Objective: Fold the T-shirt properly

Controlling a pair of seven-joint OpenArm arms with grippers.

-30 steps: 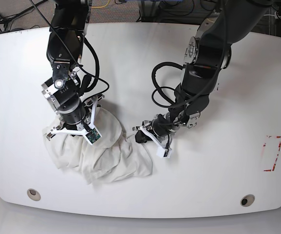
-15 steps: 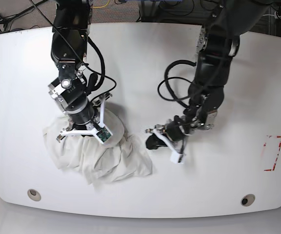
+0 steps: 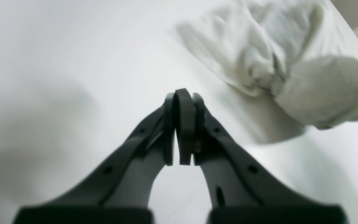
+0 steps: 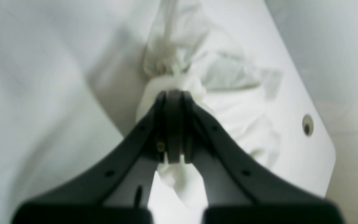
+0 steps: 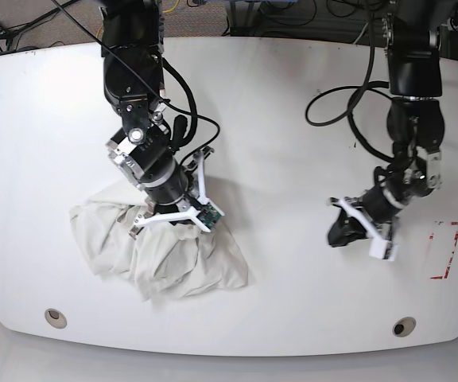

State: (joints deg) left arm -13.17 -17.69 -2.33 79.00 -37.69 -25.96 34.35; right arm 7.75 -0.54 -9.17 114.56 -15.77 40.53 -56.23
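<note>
The shirt (image 5: 159,253) lies crumpled, unfolded, on the surface (image 5: 293,119); right jaws clenched on cloth, left jaws clenched empty

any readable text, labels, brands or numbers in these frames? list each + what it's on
None readable.
T-shirt: plain, no print or tag showing.
Table: no writing; the red outlined marking near its edge is only a broken rectangle, no characters.
Small green board on the right wrist mount: too small to read.
Both wrist views are blurred; the grippers there carry no markings.
</note>
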